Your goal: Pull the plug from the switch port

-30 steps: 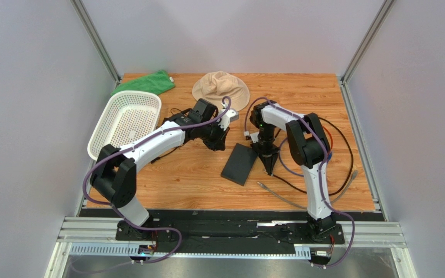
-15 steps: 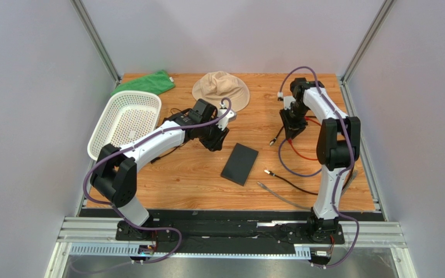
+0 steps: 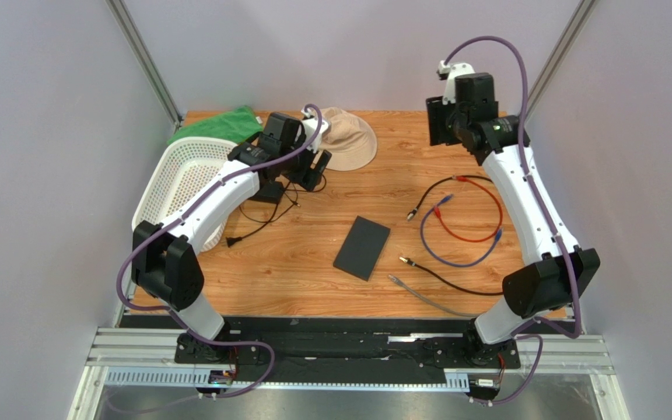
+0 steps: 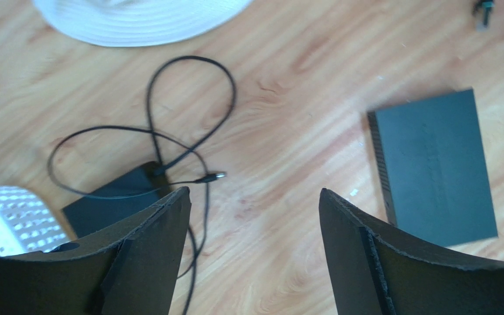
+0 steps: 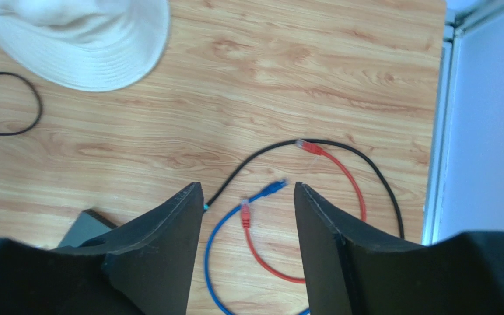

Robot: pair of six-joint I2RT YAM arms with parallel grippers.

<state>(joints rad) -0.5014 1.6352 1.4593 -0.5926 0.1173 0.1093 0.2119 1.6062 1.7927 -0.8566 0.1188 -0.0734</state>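
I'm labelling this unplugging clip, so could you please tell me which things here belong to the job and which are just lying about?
Job: switch; likely the loose black cable, red cable, blue cable, grey cable beside it.
Lying about: hat, green cloth, white basket, power adapter with its cord.

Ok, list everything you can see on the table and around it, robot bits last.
switch: one, black, centre, nothing plugged in
cables: four at least, red, blue, black, grey, right of switch
power adapter: one, black with cord, beside left arm
hat: one, beige, far centre
basket: one, white, left edge
cloth: one, green, far left corner
table: one, wood
left tool: one, black, open, near adapter
right tool: one, black, open, raised over far right
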